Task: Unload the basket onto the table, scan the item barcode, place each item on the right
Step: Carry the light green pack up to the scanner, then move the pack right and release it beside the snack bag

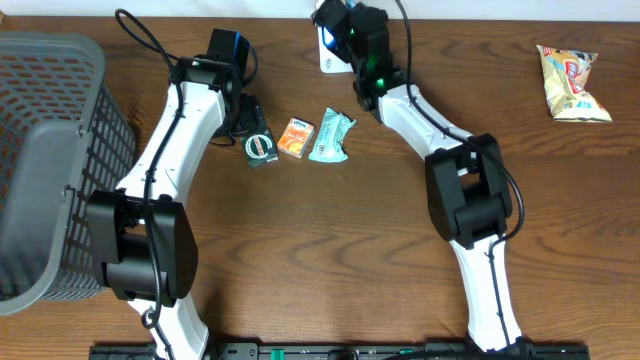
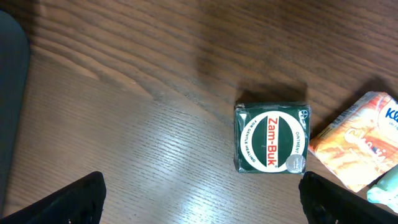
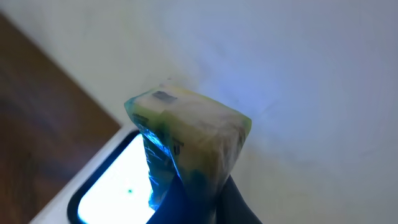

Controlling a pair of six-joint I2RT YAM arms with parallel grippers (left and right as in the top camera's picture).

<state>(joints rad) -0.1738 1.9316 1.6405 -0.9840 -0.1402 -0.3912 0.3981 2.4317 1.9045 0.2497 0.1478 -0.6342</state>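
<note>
While the right fingers (image 3: 231, 206) are pressed together on the lower end of a small pale packet (image 3: 186, 127), they hold it upright, just above the glowing blue window of a white scanner (image 3: 102, 186). Blue light falls on the packet's wrapper on the side towards the window. From the overhead view, the right arm stretches away from its base at the near edge, bends at the elbow and reaches up to the far edge of the counter (image 1: 330, 250), where the scanner lies.

The left fingers (image 2: 68, 202) stand wide apart and hold nothing. They hang over a green Zam-Buk box (image 2: 272, 137), which lies flat on the wood between them, nearer the one on the right of the wrist view. The left arm rises from its base and angles forward to that spot. An orange packet (image 1: 295, 138) lies just beside the box, and a teal packet (image 1: 331, 137) next to that. A snack bag (image 1: 570, 83) lies well apart at the far right, and a grey basket (image 1: 50, 150) stands at the left edge.
</note>
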